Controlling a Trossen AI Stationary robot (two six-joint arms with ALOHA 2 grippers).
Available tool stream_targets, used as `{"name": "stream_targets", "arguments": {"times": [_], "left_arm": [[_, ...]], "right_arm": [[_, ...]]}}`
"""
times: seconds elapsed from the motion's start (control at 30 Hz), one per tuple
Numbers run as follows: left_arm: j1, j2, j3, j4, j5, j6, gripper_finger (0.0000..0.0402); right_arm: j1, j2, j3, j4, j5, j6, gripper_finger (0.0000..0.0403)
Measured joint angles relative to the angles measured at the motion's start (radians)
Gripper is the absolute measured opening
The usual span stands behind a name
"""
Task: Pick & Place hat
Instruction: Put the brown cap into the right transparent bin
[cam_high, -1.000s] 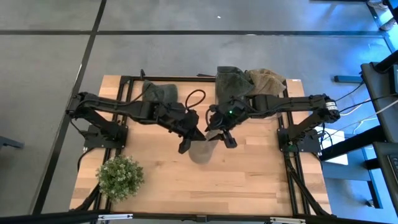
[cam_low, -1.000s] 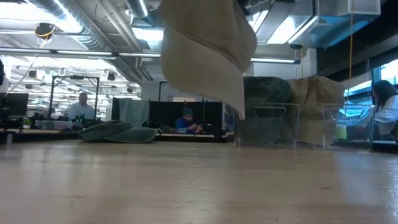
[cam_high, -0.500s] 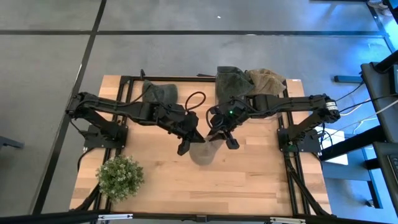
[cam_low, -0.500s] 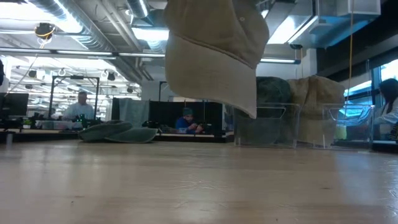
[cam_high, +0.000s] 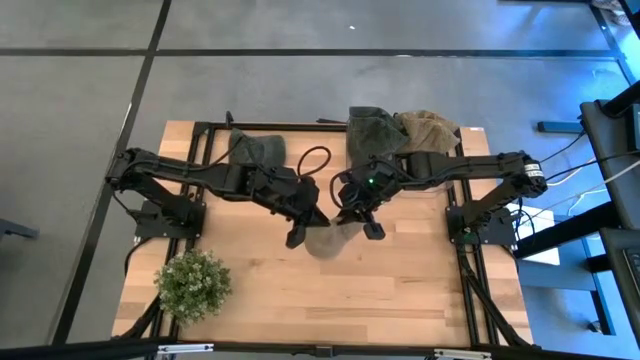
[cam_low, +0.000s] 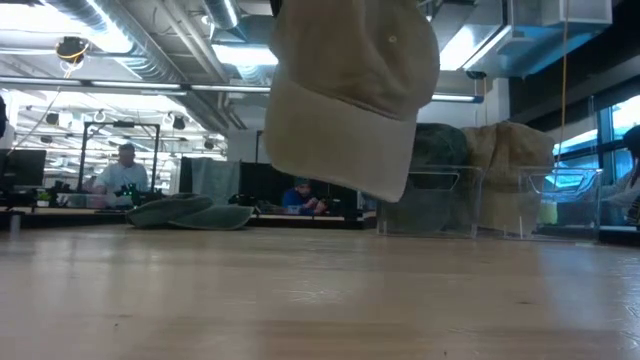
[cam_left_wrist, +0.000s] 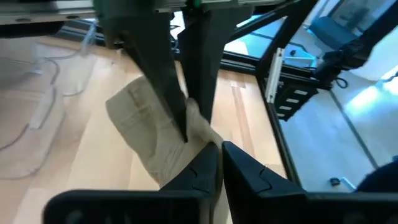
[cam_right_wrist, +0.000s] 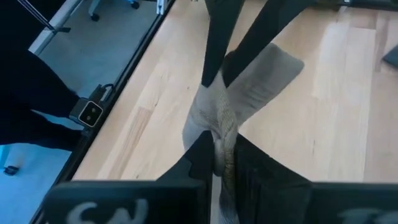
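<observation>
A beige hat (cam_high: 325, 243) hangs above the middle of the table between my two grippers, and the low view shows the hat (cam_low: 345, 100) clear of the wood. My left gripper (cam_high: 316, 221) comes in from the left and is shut on the hat's left side. My right gripper (cam_high: 351, 216) comes in from the right and is shut on its right side. In the left wrist view the hat (cam_left_wrist: 149, 130) hangs just past my own fingers, with the other arm's fingers pinching it. My left gripper pinches the hat's cloth at its edge (cam_left_wrist: 204, 132) between its two fingers, slanting down from the table's left. The hat hangs below the fingers, lifted clear. My right gripper pinches a bunched fold of the hat (cam_right_wrist: 225, 142) between its two fingers, slanting down from the table's right. The cloth runs from this fold up toward the other gripper.
Clear bins with a green hat (cam_high: 370, 125) and a tan hat (cam_high: 430, 127) stand at the far edge. Another green hat (cam_high: 255, 148) lies at the far left, a black cable loop (cam_high: 315, 158) beside it. A potted plant (cam_high: 192, 285) stands near left.
The hanging hat has turned and spread wider between the two grippers. In the low view its lower edge has shifted toward the right and now shows broader. It stays clear of the table. Both arms have hardly moved.
</observation>
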Motion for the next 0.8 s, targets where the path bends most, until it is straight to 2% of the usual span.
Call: {"name": "stream_targets", "arguments": {"times": [0.1,0.27,0.4,0.6,0.8], "left_arm": [[0.0,-0.006,0.0,-0.007,-0.034,0.002,0.0041],[0.007,-0.055,0.0,-0.054,-0.072,0.034,0.0096],[0.022,-0.138,0.0,-0.16,-0.193,0.047,0.013],[0.034,-0.23,0.0,-0.241,-0.361,0.047,0.0144],[0.034,-0.246,0.0,-0.244,-0.404,0.072,0.0145]], "right_arm": [[0.0,-0.009,0.0,-0.009,0.021,0.0,0.0036],[0.0,-0.046,0.0,-0.087,0.096,0.001,0.0036],[-0.002,-0.106,0.0,-0.147,0.173,0.001,0.0036],[-0.021,-0.225,0.0,-0.303,0.41,0.057,0.0042],[-0.056,-0.361,0.0,-0.452,0.585,0.105,0.0037]]}}
